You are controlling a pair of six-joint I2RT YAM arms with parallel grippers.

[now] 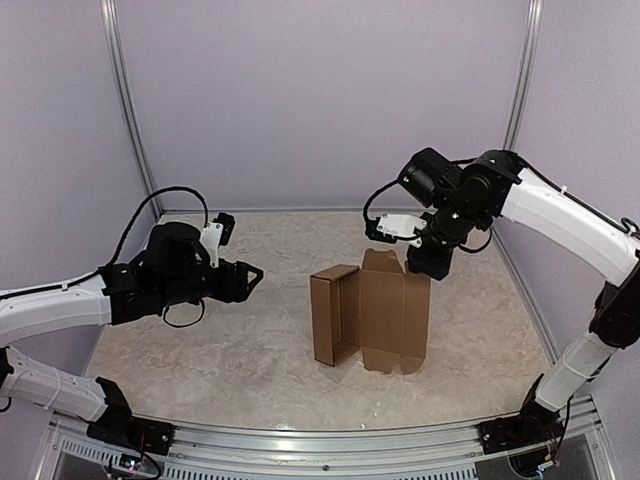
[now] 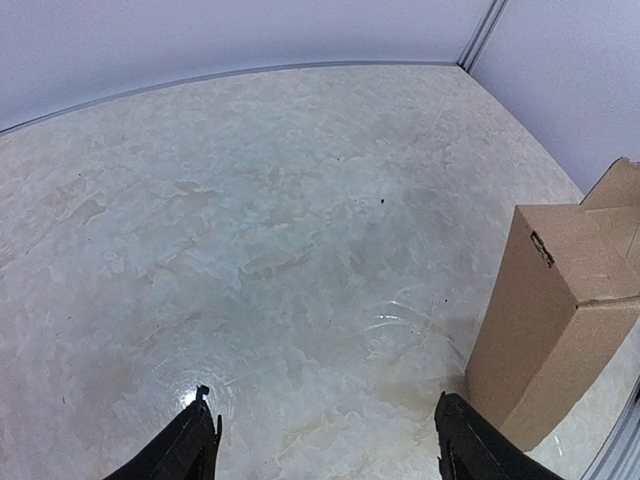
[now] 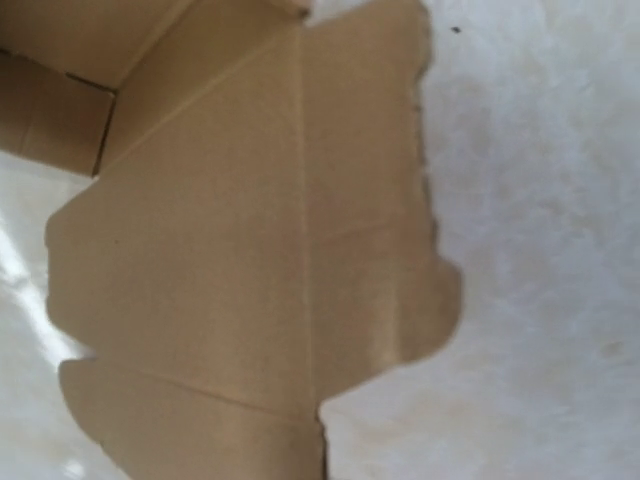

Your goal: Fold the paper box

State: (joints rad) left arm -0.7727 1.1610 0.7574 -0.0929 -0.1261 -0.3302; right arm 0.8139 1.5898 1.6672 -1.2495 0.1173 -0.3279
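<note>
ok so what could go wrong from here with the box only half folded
1. The right claw is shut by the top of the upright lid, while the left claw hangs open well off to the left. A push could slide or tip the unbraced paper box.
2. The lid's rounded tabs stick out flat, so they may catch on the box and crumple.

The left claw (image 1: 250,279) hovers well above the table with fingers spread, while the right claw (image 1: 429,268) points down, closed.

Pale lilac walls (image 1: 320,100), marbled tabletop (image 1: 250,350)
</note>
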